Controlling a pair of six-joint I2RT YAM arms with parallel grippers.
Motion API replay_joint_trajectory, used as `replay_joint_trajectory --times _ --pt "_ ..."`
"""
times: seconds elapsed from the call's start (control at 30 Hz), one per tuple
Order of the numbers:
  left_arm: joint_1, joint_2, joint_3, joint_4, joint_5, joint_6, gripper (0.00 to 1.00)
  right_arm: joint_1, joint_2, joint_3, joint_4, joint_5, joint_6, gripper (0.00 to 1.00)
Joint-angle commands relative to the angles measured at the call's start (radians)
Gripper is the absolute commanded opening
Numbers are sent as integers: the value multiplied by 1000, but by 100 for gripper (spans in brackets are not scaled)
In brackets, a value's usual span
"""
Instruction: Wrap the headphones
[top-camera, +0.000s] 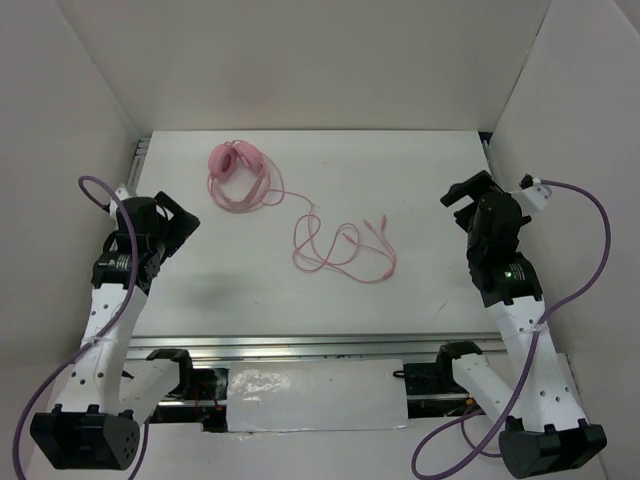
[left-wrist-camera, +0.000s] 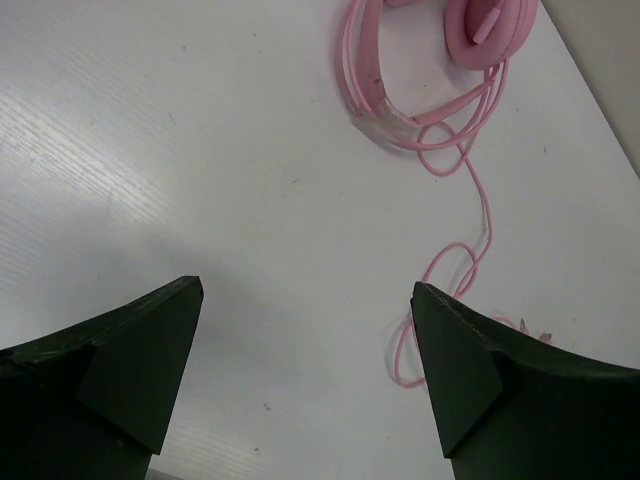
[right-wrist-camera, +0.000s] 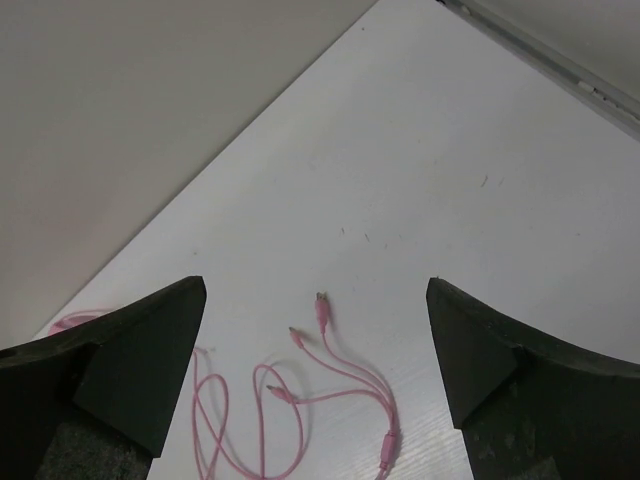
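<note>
The pink headphones (top-camera: 232, 160) lie at the far left of the white table, ear cups together. They also show in the left wrist view (left-wrist-camera: 490, 30). Their long thin pink cord (top-camera: 340, 250) runs right in loose loops to the table's middle and ends in three small plugs (right-wrist-camera: 322, 312). My left gripper (top-camera: 178, 225) is open and empty, above the table near the left edge, short of the headphones. My right gripper (top-camera: 462, 197) is open and empty, right of the cord's loops. Both hover apart from the cord.
White walls close in the table at the back and on both sides. A metal rail (top-camera: 300, 350) runs along the near edge by the arm bases. Purple robot cables (top-camera: 590, 260) loop beside each arm.
</note>
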Motion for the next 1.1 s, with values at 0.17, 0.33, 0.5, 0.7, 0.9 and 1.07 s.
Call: replay_joint_trajectory --times 0.17,0.33,0.5,0.7,0.9,1.07 --pt "-12 131 15 50 19 -60 99 12 -3 -59 100 -65 -110 100" --pt "-52 365 107 143 44 -97 99 6 20 -62 129 -107 -140 100" --pt "-109 661 306 142 -28 -150 99 -5 95 -24 157 -65 -95 100" --pt "-111 988 541 79 -25 -288 99 -31 187 15 191 -84 -103 100" --pt "-107 1182 706 -16 -43 -400 99 -52 266 52 194 -90 -123 100" --pt "-112 1249 718 -62 -68 -515 91 -72 325 91 166 -110 -120 100"
